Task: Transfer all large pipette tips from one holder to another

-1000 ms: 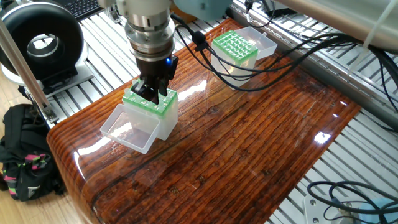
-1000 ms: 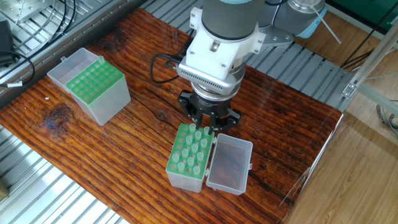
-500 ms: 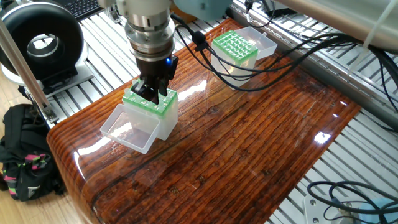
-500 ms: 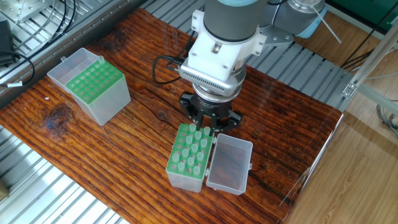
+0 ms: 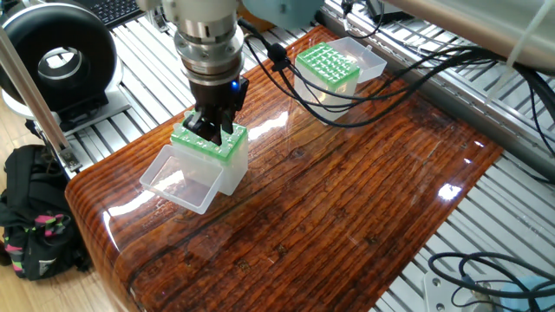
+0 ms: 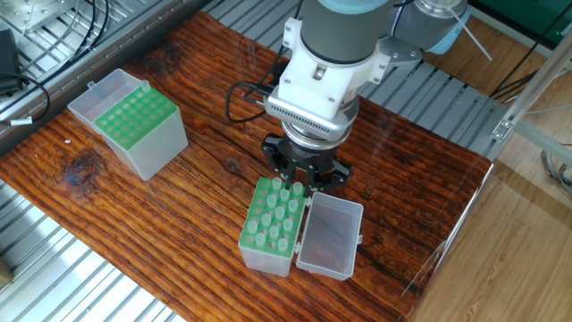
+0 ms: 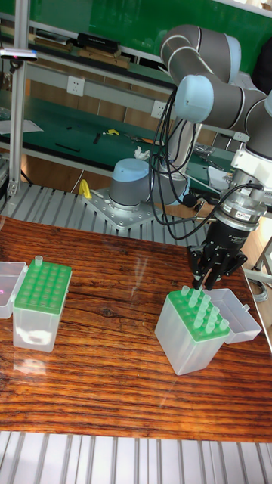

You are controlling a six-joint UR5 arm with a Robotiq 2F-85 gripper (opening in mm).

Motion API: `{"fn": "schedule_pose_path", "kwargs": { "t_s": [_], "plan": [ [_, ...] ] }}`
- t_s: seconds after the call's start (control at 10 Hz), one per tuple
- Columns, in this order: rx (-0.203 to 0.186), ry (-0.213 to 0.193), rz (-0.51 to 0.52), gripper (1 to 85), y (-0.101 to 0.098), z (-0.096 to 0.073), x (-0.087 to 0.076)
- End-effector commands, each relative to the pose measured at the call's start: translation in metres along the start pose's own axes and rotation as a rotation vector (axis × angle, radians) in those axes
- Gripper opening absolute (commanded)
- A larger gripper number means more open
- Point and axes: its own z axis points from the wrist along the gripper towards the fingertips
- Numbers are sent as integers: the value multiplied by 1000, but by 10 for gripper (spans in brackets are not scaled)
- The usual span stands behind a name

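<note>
The gripper (image 7: 202, 281) hovers low over the far edge of the near holder (image 7: 190, 342), fingers (image 6: 284, 172) close together around the top of one tip, though whether they grip it cannot be told. The large pipette tips (image 6: 276, 215) stand upright in this holder's green rack, its clear lid (image 6: 328, 238) hinged open alongside. The second holder (image 6: 136, 126) sits well apart across bare, glossy wooden table (image 6: 206, 206). Black cables (image 5: 364, 74) trail over the table's edge beyond.

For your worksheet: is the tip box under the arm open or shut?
Open: the box has its clear lid lying flat beside it, tips exposed.
</note>
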Motion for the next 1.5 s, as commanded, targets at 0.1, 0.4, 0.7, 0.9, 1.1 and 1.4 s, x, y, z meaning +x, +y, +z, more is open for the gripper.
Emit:
{"fn": "schedule_pose_path", "kwargs": {
  "t_s": [0.1,0.4,0.7,0.9,1.1,1.4],
  "plan": [
    [-6,-3,-2,320,-2,3,1],
    [-14,-7,2,320,3,4,1],
    [-19,-6,-2,317,4,3,2],
    [-21,-4,-5,317,5,-1,6],
    [-19,2,-3,317,6,-5,9],
    [-22,4,-2,317,8,-8,11]
  ]
}}
